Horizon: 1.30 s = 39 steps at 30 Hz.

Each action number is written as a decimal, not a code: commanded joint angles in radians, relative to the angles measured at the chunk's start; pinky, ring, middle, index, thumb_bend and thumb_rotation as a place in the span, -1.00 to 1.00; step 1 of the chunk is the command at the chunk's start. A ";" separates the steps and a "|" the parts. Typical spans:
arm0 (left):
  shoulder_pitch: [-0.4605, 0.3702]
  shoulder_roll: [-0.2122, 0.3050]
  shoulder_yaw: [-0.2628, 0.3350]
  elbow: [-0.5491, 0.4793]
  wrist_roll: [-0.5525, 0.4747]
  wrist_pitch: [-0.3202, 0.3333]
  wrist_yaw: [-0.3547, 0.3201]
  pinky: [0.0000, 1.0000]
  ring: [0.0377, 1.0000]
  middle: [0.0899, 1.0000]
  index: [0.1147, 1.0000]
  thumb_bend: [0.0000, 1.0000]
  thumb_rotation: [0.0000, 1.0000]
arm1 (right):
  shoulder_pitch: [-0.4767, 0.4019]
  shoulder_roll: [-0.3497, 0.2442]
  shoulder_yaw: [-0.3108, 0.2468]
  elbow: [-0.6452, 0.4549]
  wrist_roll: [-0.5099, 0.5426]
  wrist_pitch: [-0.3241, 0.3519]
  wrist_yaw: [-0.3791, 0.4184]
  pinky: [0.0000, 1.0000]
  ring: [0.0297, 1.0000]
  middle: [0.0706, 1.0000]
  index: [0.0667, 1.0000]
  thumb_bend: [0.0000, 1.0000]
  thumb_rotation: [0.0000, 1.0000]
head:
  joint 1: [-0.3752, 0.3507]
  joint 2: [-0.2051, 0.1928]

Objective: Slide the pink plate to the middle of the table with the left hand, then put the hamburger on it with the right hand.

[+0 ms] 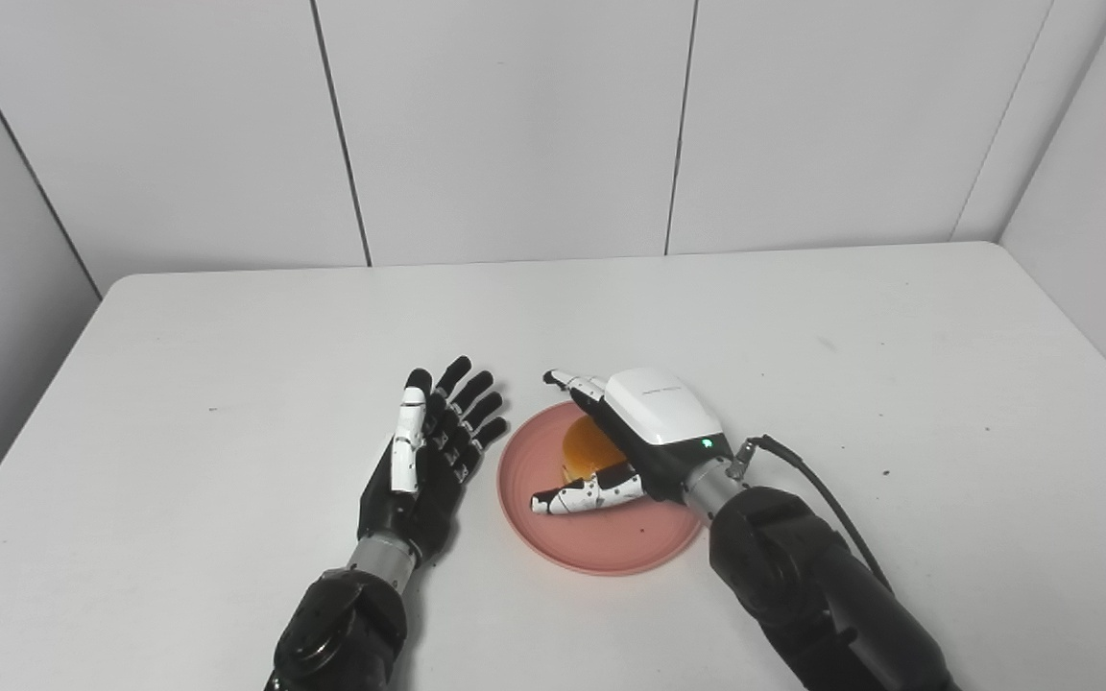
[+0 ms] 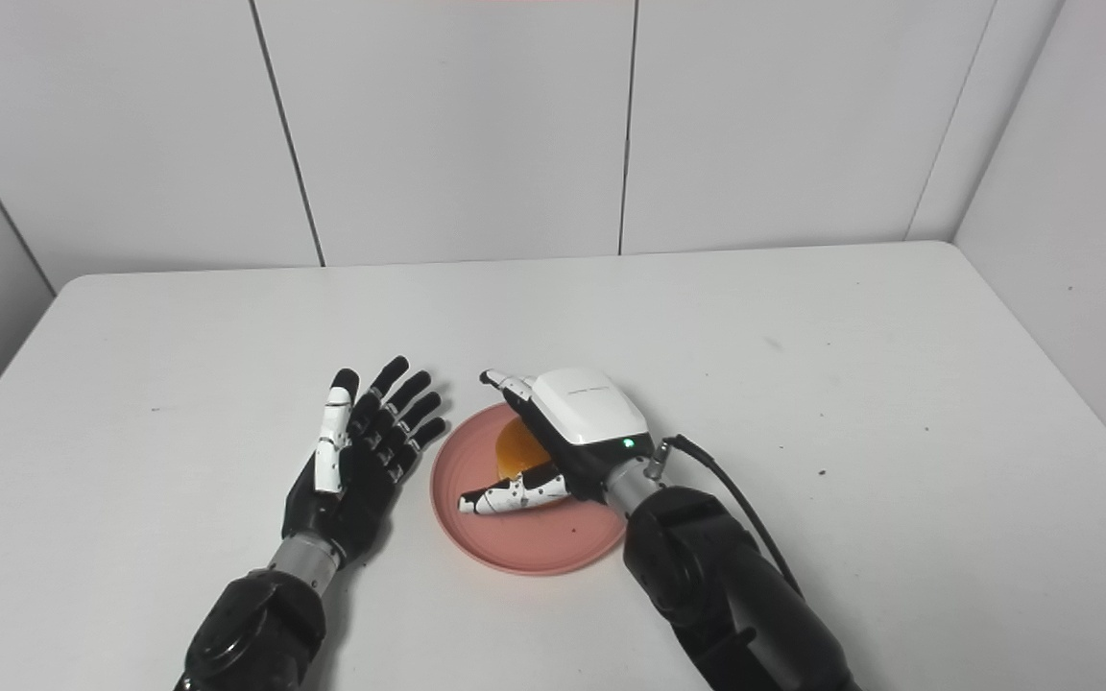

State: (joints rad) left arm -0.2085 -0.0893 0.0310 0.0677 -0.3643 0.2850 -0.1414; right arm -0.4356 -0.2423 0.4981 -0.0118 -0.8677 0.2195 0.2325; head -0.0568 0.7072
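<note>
One plate (image 1: 601, 537), one hamburger (image 1: 588, 449), two hands, one table (image 1: 227, 336) — that is the whole count here.

The plate is pink, round and shallow, lying flat on the white table just beside the left hand (image 1: 428, 451), on that hand's thumb-free side, and directly beneath the right hand (image 1: 625, 441). It holds the hamburger and nothing else. Only the orange-brown top of the bun shows, sitting on the far half of the plate under the right palm; the rest is hidden by the hand.

The right hand reaches over the plate from its near right edge, white back turned up. Its fingers (image 1: 574, 383) stretch past the far side of the hamburger and its thumb (image 1: 584, 497) lies along the near side, low over the plate's floor, so the bun sits between them. The fingers are only partly curled — whether they press on the bun or merely bracket it, I cannot tell from here.

The left hand is wide open and holds nothing: palm turned up and inward toward the plate, fingers spread and pointing away across the table. It lies on or just over the tabletop, close to the plate's rim but apart from it. A dark cable (image 1: 822, 499) loops from the right wrist along the forearm.
</note>
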 commanded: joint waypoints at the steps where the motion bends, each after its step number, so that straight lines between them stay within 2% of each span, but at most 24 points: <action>1: -0.009 -0.002 -0.005 -0.017 0.013 0.022 0.011 0.81 0.83 0.81 0.83 0.10 1.00 | -0.027 0.002 -0.018 -0.032 0.004 -0.051 -0.033 0.30 0.59 0.76 0.84 0.51 0.55 | -0.001 0.001; 3: -0.009 0.000 -0.006 -0.017 0.012 0.023 0.011 0.80 0.83 0.80 0.83 0.11 1.00 | -0.026 0.001 -0.021 -0.033 0.002 -0.057 -0.040 0.30 0.59 0.79 0.86 0.57 0.63 | -0.001 0.001; 12: -0.011 -0.002 0.001 -0.012 0.000 0.022 0.008 0.83 0.84 0.84 0.85 0.11 1.00 | -0.025 -0.007 -0.045 -0.075 -0.009 -0.072 -0.057 0.34 0.59 0.81 0.87 0.65 0.65 | -0.004 -0.002; 15: -0.010 -0.004 0.001 -0.014 0.000 0.018 0.009 0.81 0.81 0.80 0.80 0.11 1.00 | -0.027 -0.014 -0.067 -0.099 -0.004 -0.087 -0.071 0.29 0.57 0.80 0.85 0.66 0.72 | -0.005 -0.002; 20: -0.009 -0.009 0.004 -0.015 -0.003 0.016 0.011 0.79 0.77 0.77 0.80 0.13 1.00 | -0.007 -0.003 -0.163 -0.165 0.106 -0.099 -0.092 0.39 0.69 0.86 0.91 0.61 0.74 | -0.009 -0.004; 22: -0.008 -0.007 0.003 -0.018 0.000 0.017 0.012 0.80 0.77 0.77 0.80 0.13 1.00 | 0.006 0.015 -0.214 -0.198 0.168 -0.069 -0.084 0.36 0.72 0.90 0.94 0.57 0.82 | -0.010 -0.004; 23: -0.007 -0.005 0.001 -0.021 0.002 0.014 0.010 0.81 0.78 0.78 0.80 0.14 1.00 | 0.018 0.026 -0.245 -0.205 0.221 -0.065 -0.084 0.49 0.81 0.95 0.97 0.51 0.92 | -0.009 -0.005; 24: -0.006 -0.004 0.000 -0.022 0.005 0.010 0.010 0.81 0.78 0.78 0.80 0.14 1.00 | 0.030 0.033 -0.273 -0.208 0.268 -0.064 -0.082 0.51 0.82 0.96 0.98 0.50 0.93 | -0.008 -0.005; 26: -0.002 0.001 -0.008 -0.030 0.021 -0.003 0.010 0.82 0.78 0.78 0.80 0.15 1.00 | 0.054 0.044 -0.314 -0.208 0.338 -0.066 -0.080 0.73 0.94 0.99 1.00 0.43 0.99 | -0.007 -0.005; 31: 0.021 0.015 -0.051 -0.089 0.129 -0.060 0.030 0.91 0.84 0.85 0.84 0.20 1.00 | 0.122 0.074 -0.389 -0.190 0.428 -0.057 -0.114 0.84 0.99 1.00 1.00 0.39 1.00 | -0.011 -0.004; 36: 0.058 0.052 -0.082 -0.138 0.212 -0.127 0.021 0.97 0.90 0.92 0.91 0.26 1.00 | 0.195 0.118 -0.440 -0.174 0.506 -0.099 -0.162 0.88 1.00 1.00 1.00 0.35 1.00 | -0.020 -0.004; 39: 0.080 0.071 -0.086 -0.165 0.235 -0.136 0.021 0.98 0.94 0.95 0.92 0.34 1.00 | 0.236 0.145 -0.456 -0.159 0.547 -0.132 -0.199 0.90 0.98 1.00 1.00 0.30 1.00 | -0.021 -0.005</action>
State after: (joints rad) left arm -0.1122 -0.0247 -0.0517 -0.0553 -0.1438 0.2024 -0.1156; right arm -0.1905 -0.1081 0.0511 -0.1591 -0.3415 0.1558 0.0637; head -0.0782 0.7010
